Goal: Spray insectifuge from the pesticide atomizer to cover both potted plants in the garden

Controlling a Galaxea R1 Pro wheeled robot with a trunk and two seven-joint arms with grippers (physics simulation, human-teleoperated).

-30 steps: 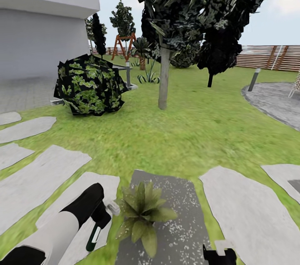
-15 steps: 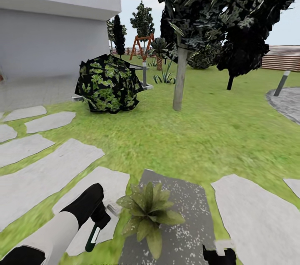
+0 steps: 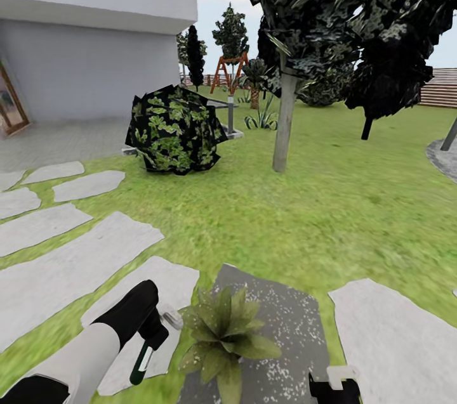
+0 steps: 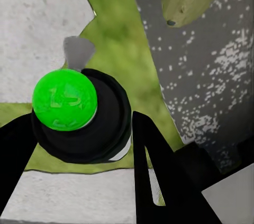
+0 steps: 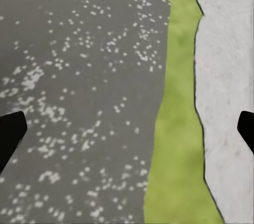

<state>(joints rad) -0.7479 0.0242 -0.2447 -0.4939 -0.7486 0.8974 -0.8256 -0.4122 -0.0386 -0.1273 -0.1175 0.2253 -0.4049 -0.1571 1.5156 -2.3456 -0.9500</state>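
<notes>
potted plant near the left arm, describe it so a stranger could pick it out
Find the dark speckled slab in the lawn at the head view's bottom centre. The potted plant sits on its left edge: a low rosette of pointed olive-green leaves, far smaller than the dark bush behind.

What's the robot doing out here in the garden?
It's out on the lawn to spray the plants. Its left hand is closed around a small dark bottle with a green cap, the pesticide atomizer, held right beside a little potted plant that stands on a dark speckled slab. Its right hand is open over that slab, holding nothing.
</notes>
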